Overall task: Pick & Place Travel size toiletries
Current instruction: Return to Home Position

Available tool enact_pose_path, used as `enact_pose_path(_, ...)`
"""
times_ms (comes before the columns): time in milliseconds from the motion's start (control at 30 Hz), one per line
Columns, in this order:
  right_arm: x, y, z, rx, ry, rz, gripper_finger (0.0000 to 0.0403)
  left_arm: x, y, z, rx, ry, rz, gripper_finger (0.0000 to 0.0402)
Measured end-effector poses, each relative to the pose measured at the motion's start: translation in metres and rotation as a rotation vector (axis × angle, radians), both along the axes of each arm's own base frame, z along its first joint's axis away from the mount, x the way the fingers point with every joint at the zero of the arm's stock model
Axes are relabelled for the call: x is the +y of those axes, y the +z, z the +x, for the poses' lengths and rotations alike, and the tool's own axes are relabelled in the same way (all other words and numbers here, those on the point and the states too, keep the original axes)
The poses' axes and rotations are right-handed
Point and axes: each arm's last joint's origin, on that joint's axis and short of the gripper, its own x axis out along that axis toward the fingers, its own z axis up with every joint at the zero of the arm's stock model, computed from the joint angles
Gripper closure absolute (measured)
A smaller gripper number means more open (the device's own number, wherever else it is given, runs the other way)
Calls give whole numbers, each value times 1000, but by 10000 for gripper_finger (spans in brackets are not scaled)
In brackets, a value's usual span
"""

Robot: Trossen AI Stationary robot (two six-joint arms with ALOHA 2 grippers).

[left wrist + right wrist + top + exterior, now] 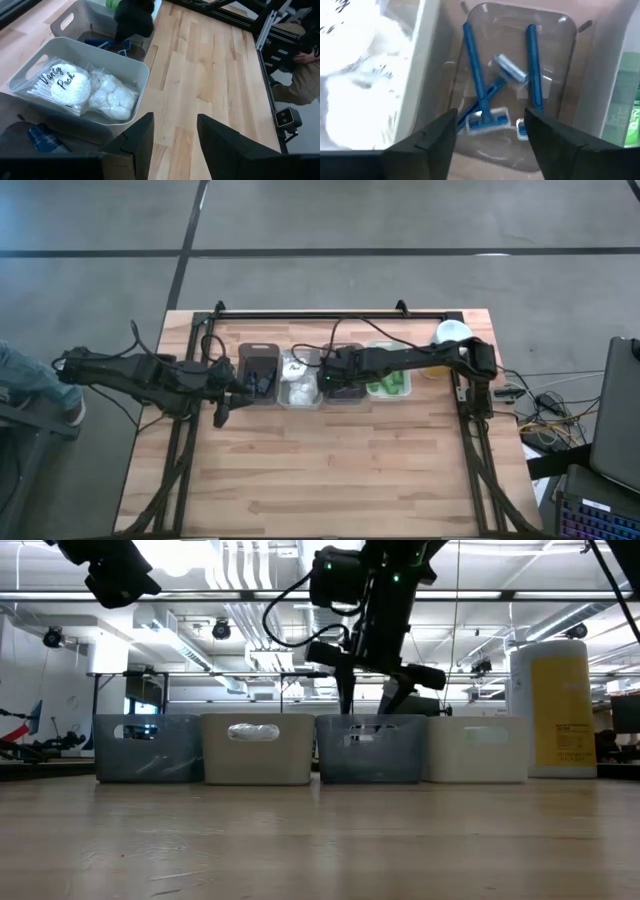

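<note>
Several blue razors (481,85) lie flat on the floor of the clear grey bin (345,392). My right gripper (490,120) hangs open above them, fingers pointing down into the bin's mouth (370,700). White plastic-wrapped packets (85,87) fill the white bin (298,380) to its left. Green bottles (388,384) lie in the bin to its right, and a dark tube (45,139) lies in the leftmost bin (260,370). My left gripper (175,125) is open above the table near the leftmost bin (222,412) and holds nothing.
The four bins stand in a row toward the table's far edge (310,748). A tall yellow canister with a white lid (452,333) stands at the far right corner. Bare wooden tabletop (330,470) stretches between the bins and the near edge. A person's leg shows at far left (20,375).
</note>
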Motion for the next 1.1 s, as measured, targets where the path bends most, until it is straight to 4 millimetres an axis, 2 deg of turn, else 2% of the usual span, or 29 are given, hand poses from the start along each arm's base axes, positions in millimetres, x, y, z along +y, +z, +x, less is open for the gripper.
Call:
enact_pose_path(200,20,16,7,-32,119,-29,139,0,-1,1,6,0,0,246)
enact_pose_path(567,55,60,24,-94,437,-206,99,0,-3,6,27,7,47,246)
enact_pose_path(867,59,90,31,-193,442,-228,69,-1,-5,9,41,11,45,246)
enact_pose_path(1100,70,101,32,-195,560,-272,45,0,-5,9,44,18,70,246)
